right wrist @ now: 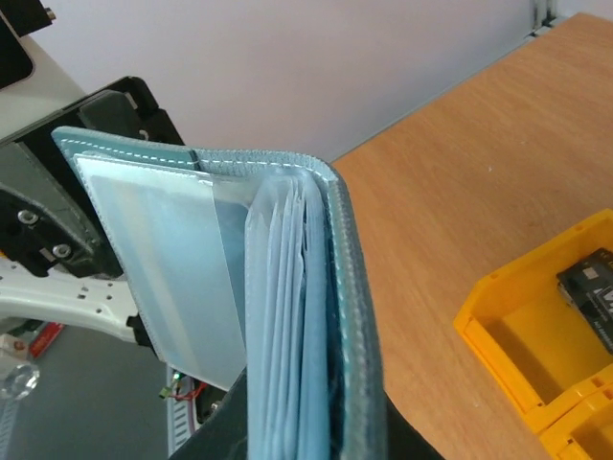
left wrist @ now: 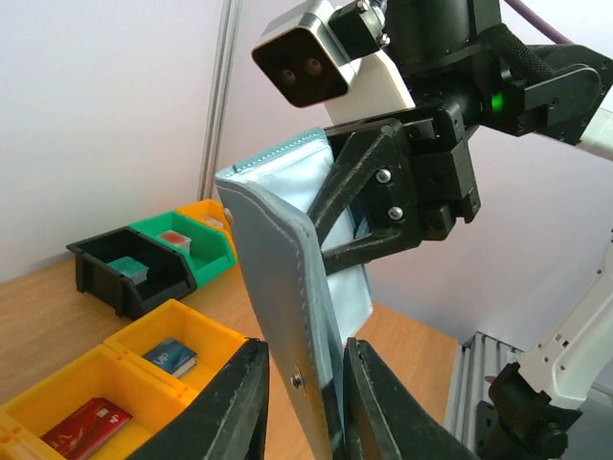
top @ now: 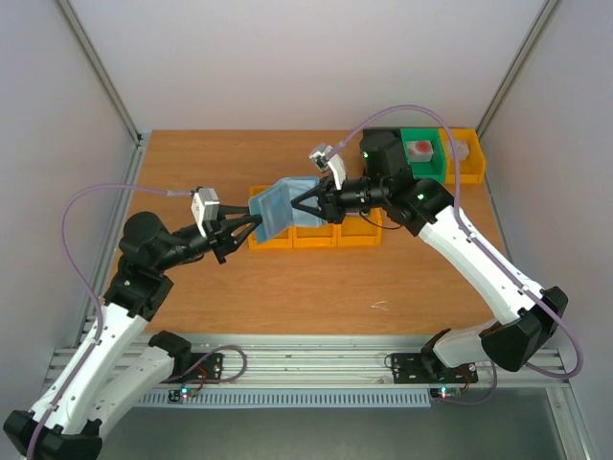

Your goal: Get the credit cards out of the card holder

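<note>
Much of the card holder (left wrist: 278, 249) is cut off. The left wrist view loses its lower edge between the fingers, and the right wrist view crops its bottom behind a dark blur that is probably the claw's own fingers. In the top view the right arm covers the black bin (left wrist: 96, 264) and parts of the row of yellow bins (top: 316, 238), so their contents cannot be read from there. I cannot tell whether any sleeve has a card in it. The front sleeve shows only a pale blue sheen.

The card holder is a flat blue wallet with a grained cover, pale stitching along its edge and a small metal snap. Inside it, glossy clear-grey plastic sleeves fan out like pages. It hangs open in the air above the wooden table (top: 192, 163), near the middle, over the left end of the yellow row.

The left gripper (left wrist: 305, 364) brackets the left cover with its fingers slightly parted, and a thin gap shows beside one finger. The right gripper (top: 299, 204) pinches the right flap and sleeves.

Of the credit cards, a red card (left wrist: 91, 422) and a blue card (left wrist: 172, 356) lie in neighbouring yellow bins, and a dark grey card (right wrist: 594, 287) lies in another. All three are thin, flat and rectangular. Farther right, a chunky teal block (left wrist: 126, 271) sits in the black bin and a red-white block (left wrist: 175, 240) sits in the green bin (left wrist: 206, 251).
</note>
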`<action>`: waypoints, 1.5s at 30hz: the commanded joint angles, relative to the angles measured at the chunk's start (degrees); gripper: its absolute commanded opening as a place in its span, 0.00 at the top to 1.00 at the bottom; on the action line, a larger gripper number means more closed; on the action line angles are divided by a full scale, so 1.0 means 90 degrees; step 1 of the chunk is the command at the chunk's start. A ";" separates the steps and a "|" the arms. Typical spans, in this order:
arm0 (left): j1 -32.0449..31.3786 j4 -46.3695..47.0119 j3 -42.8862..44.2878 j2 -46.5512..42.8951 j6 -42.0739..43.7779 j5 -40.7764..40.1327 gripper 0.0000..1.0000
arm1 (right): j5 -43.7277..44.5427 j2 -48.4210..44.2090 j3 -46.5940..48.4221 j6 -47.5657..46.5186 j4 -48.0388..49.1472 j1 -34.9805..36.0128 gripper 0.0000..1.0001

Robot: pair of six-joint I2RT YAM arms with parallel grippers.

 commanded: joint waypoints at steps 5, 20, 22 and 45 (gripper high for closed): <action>0.0006 0.0073 0.0026 -0.0057 0.0670 -0.0817 0.78 | -0.0634 -0.0160 0.0334 -0.0041 -0.0176 0.0003 0.99; -0.0132 0.0265 -0.0007 0.0176 0.0415 -0.0602 0.47 | -0.0205 0.0124 0.0414 0.0447 0.0126 0.0015 0.99; -0.0131 0.0223 0.0015 0.0186 0.0322 -0.0665 0.43 | -0.0089 0.0165 0.0454 0.0481 0.0147 0.0031 0.99; -0.0938 -0.0254 0.0636 0.1029 -0.0047 -0.1929 0.05 | 0.1983 0.0416 0.0660 0.0935 0.0057 0.0461 0.99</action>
